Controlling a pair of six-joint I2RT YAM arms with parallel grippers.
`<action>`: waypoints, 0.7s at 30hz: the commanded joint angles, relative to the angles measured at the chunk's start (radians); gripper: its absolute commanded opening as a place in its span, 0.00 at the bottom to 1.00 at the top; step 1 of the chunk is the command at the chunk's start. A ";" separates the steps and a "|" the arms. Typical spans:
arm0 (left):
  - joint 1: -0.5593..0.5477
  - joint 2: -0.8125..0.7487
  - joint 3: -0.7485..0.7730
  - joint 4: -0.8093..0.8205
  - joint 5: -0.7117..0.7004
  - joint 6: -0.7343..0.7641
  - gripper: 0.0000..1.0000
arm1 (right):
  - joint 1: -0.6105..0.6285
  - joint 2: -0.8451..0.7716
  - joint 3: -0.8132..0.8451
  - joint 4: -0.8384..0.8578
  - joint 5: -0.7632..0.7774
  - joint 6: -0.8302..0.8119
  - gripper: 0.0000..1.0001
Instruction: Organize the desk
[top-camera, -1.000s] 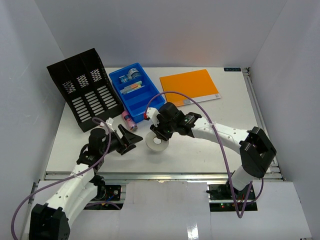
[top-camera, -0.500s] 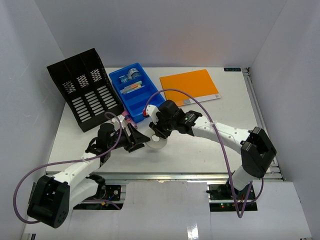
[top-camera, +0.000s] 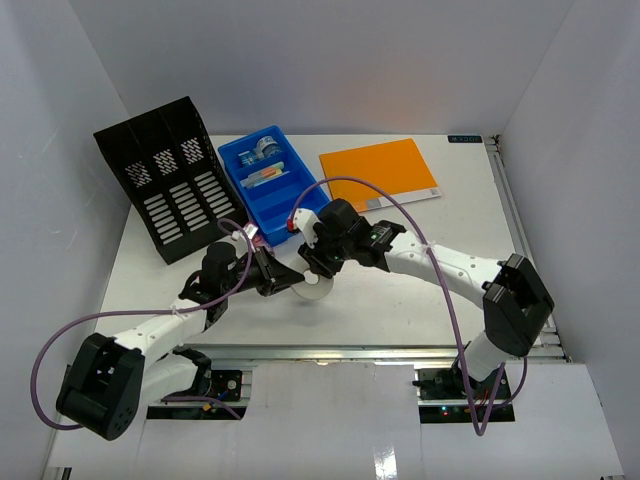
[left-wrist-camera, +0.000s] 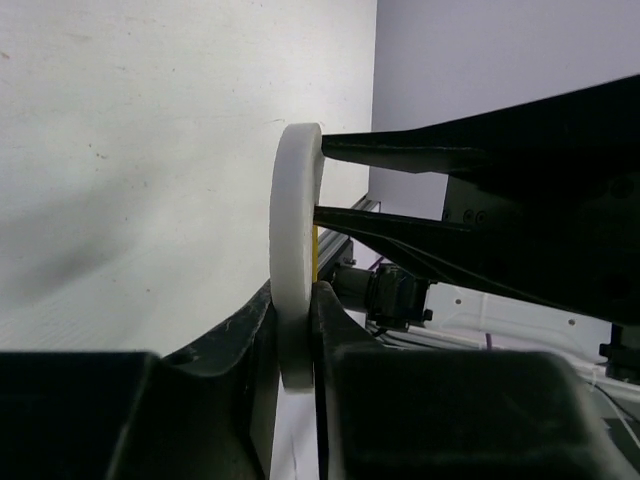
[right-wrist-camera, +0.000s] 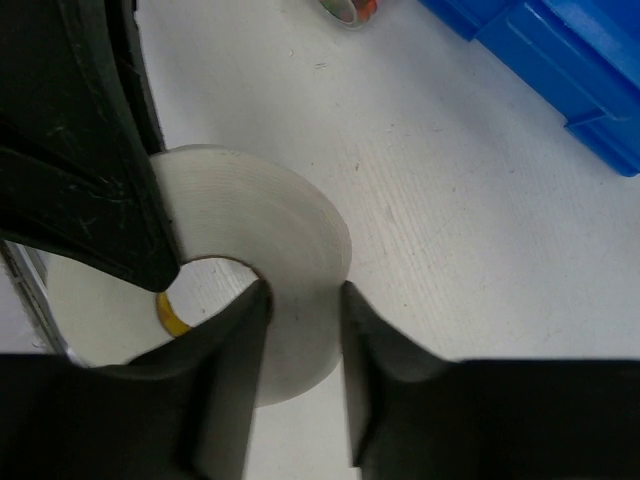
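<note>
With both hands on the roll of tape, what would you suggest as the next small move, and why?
Probably open the right hand and let go. The tape roll is pinched by both it and the left hand, so one must release before the roll can be carried away.

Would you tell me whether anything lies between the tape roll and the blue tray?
Nothing loose does. Both the left end effector and right end effector grip the white tape roll; only the right one's body overhangs the bare desk toward the blue tray. A small pink item lies aside.
</note>
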 joint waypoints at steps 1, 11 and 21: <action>-0.006 -0.018 0.036 0.041 -0.003 0.011 0.03 | -0.017 -0.051 0.031 0.006 -0.081 -0.016 0.53; 0.002 -0.025 0.275 -0.458 -0.206 0.406 0.00 | -0.288 -0.148 0.101 -0.211 -0.463 -0.284 0.97; 0.053 0.261 0.836 -0.785 -0.391 1.031 0.00 | -0.728 -0.413 -0.193 -0.209 -0.969 -0.495 0.95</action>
